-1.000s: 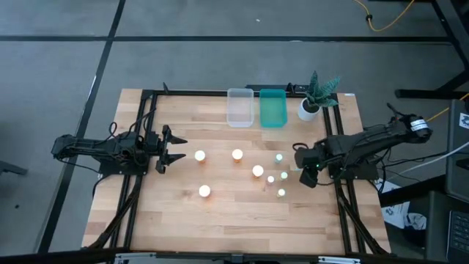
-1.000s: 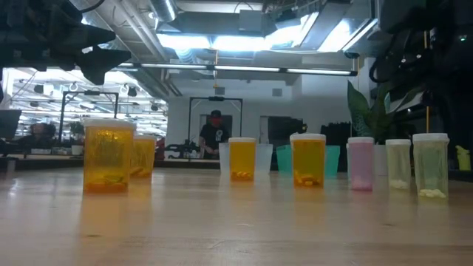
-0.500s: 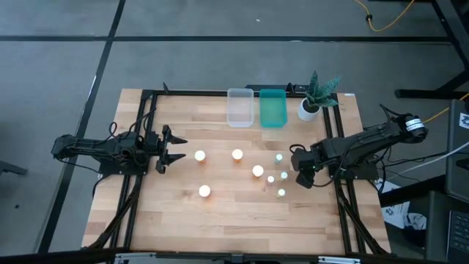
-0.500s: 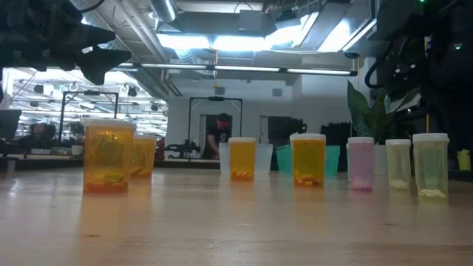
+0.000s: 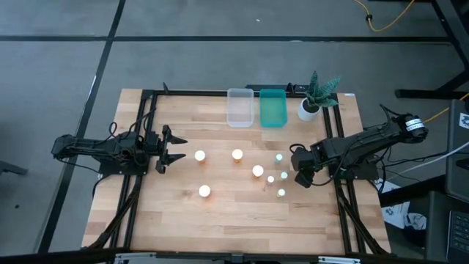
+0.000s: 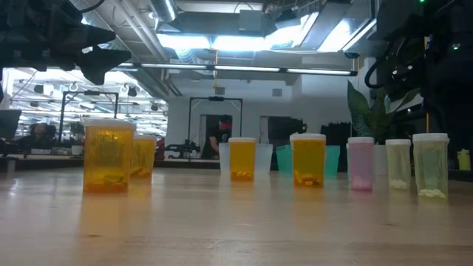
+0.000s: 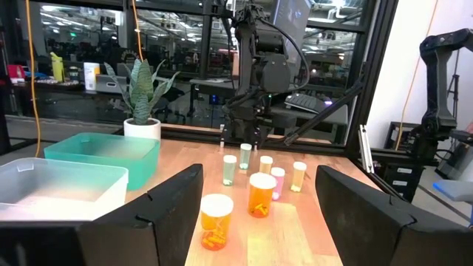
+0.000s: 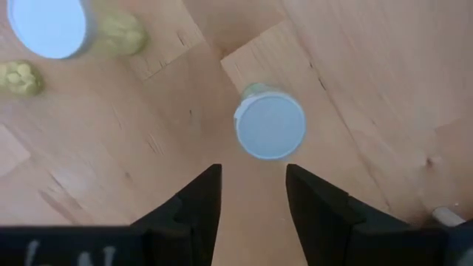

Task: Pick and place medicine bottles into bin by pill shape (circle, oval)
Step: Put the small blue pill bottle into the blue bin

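Note:
Four orange bottles with white caps (image 5: 237,155) stand upright mid-table. The smaller teal-green bottles (image 5: 278,157) stand to their right. My right gripper (image 5: 300,176) is open and points down, just right of a small bottle (image 5: 284,176). In the right wrist view that bottle's white cap (image 8: 270,124) lies just ahead of the open fingers (image 8: 251,196), untouched. My left gripper (image 5: 173,149) is open and level above the table's left side, facing the orange bottles (image 7: 260,193). The clear bin (image 5: 239,107) and the teal bin (image 5: 273,108) stand at the far edge.
A white pot with a green plant (image 5: 308,108) stands right of the teal bin. Another small bottle's cap (image 8: 46,26) lies near my right gripper. In the low view the bottles stand in a row (image 6: 308,159); a person moves in the room behind.
My right gripper has gone a little toward the table's left edge, closer to the small teal-green bottles. The bottles have stayed where they were.

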Action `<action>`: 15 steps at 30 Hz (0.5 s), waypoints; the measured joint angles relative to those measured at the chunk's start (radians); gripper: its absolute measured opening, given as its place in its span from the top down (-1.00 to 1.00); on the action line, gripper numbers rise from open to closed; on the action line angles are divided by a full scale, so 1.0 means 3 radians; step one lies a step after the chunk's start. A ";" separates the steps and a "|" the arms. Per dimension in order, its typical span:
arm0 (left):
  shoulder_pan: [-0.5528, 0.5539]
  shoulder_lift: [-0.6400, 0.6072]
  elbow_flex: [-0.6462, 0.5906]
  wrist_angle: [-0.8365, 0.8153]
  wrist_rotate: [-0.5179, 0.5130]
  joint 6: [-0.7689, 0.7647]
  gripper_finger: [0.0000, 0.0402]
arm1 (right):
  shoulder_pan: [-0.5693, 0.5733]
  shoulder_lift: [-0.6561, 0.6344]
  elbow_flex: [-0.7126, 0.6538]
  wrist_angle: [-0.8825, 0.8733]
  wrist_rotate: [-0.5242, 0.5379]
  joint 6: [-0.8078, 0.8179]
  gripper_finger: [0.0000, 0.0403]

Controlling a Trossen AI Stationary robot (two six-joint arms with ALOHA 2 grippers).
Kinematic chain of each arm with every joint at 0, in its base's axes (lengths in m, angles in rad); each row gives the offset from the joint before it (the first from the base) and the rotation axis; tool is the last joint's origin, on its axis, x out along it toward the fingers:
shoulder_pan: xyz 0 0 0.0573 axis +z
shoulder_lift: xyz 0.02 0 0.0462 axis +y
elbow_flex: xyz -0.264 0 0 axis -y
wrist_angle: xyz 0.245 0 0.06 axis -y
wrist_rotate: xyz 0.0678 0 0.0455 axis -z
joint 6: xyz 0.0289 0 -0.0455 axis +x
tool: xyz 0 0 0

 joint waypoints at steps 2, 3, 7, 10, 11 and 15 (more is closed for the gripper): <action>0.0000 0.0000 0.0001 0.0000 0.0000 0.0000 -0.27 | -0.0003 0.0000 0.0000 0.0001 0.0001 -0.0005 0.23; 0.0000 0.0000 0.0000 0.0000 0.0000 0.0000 -0.27 | -0.0003 0.0000 0.0000 0.0000 0.0004 -0.0006 0.23; 0.0000 -0.0001 0.0000 0.0000 0.0001 0.0000 -0.27 | -0.0003 0.0000 0.0000 0.0000 0.0124 -0.0006 0.23; 0.0000 -0.0001 0.0000 -0.0001 0.0000 0.0000 -0.27 | -0.0005 0.0000 0.0000 0.0000 0.0235 -0.0006 0.23; 0.0000 0.0000 0.0001 0.0000 0.0000 0.0000 -0.27 | -0.0006 0.0000 0.0000 0.0001 0.0226 -0.0006 0.23; -0.0001 0.0000 0.0000 0.0000 0.0000 0.0000 -0.27 | -0.0004 0.0000 0.0000 0.0001 0.0230 -0.0002 0.23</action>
